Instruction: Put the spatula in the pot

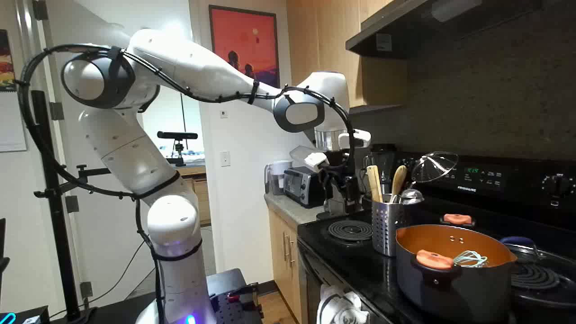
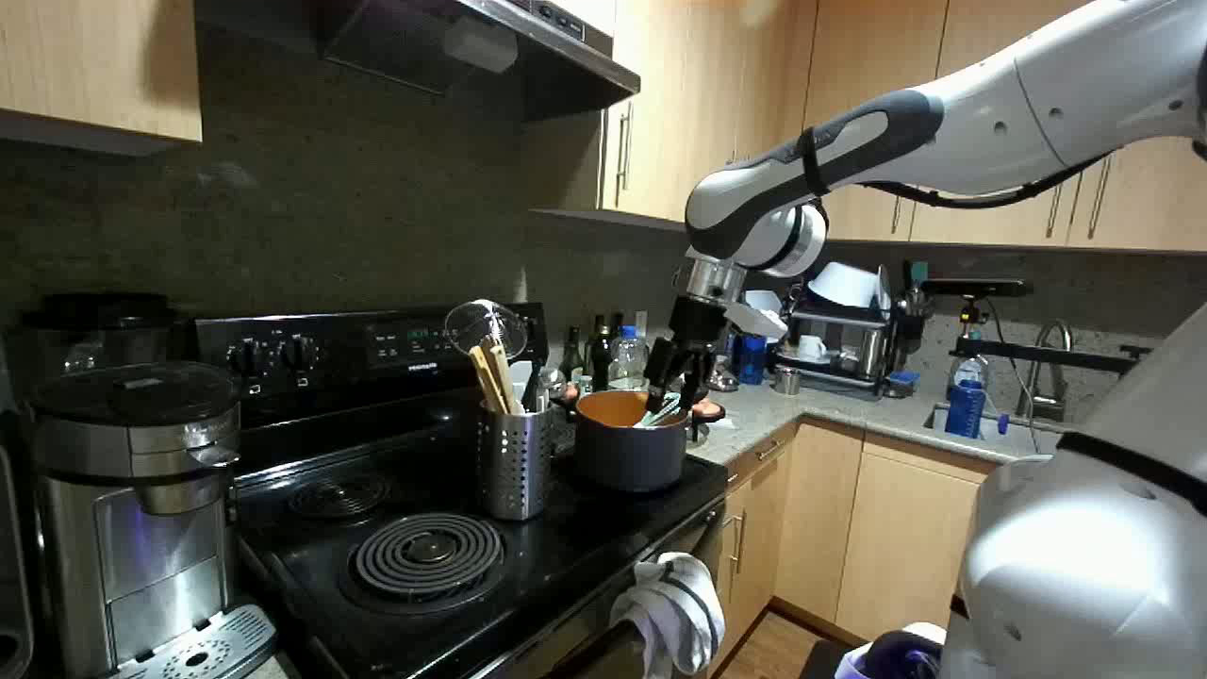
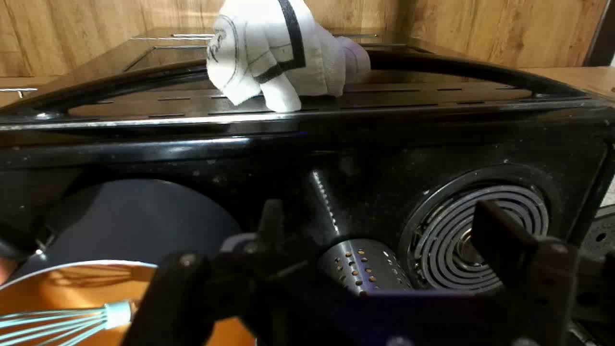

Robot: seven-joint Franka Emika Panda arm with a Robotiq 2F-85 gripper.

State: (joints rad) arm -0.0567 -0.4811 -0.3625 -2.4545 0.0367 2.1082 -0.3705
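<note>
while our gripper [image 3: 379, 207] gapes empty, we see only a whisk [image 1: 470, 258] in the pot [image 1: 452, 290] on the stove [image 1: 344, 254]; the spatula, perhaps in the utensil holder [image 1: 384, 230], we judge unplaced.

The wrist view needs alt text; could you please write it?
Open gripper above a black stove. Lower left, an orange-lined pot holds a teal whisk; farther right, a perforated metal canister and coil burner. A white towel hangs at top.

Kitchen, coil stove [image 2: 537, 549], range hood [image 2: 566, 71], wooden cabinets [image 2: 872, 90]
</note>
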